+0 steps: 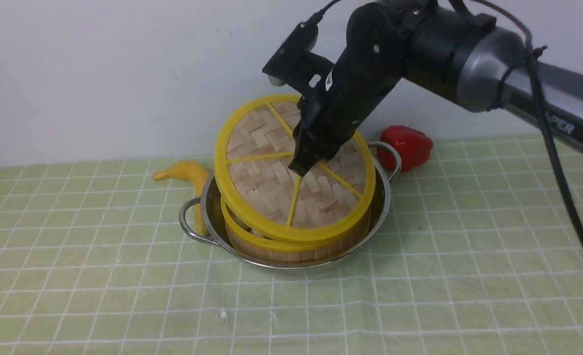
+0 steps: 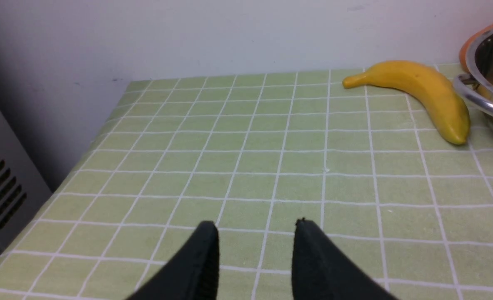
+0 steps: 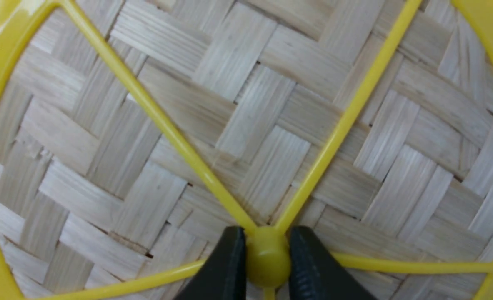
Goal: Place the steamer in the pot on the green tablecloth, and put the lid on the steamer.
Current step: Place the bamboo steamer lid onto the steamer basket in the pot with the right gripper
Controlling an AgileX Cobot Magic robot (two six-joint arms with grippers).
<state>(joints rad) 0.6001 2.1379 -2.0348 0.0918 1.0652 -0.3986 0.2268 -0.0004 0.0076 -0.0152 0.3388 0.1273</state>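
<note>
lid (image 1: 257,167): pale herringbone weave, yellow rim and spokes | steamer (image 1: 271,254): pale wood, yellow rim | pot (image 1: 211,207): shiny silver | tablecloth (image 1: 419,276): pale green, white grid | banana (image 1: 185,172): yellow | bell pepper (image 1: 407,145): red | right gripper (image 3: 268,262): black

The front camera looked forward and down across the green tablecloth (image 1: 123,276). The left wrist camera, low at the left, shared the banana (image 2: 417,89) and pot (image 2: 479,104) with it — the right wrist camera hung close over the lid (image 3: 246,104).
</note>
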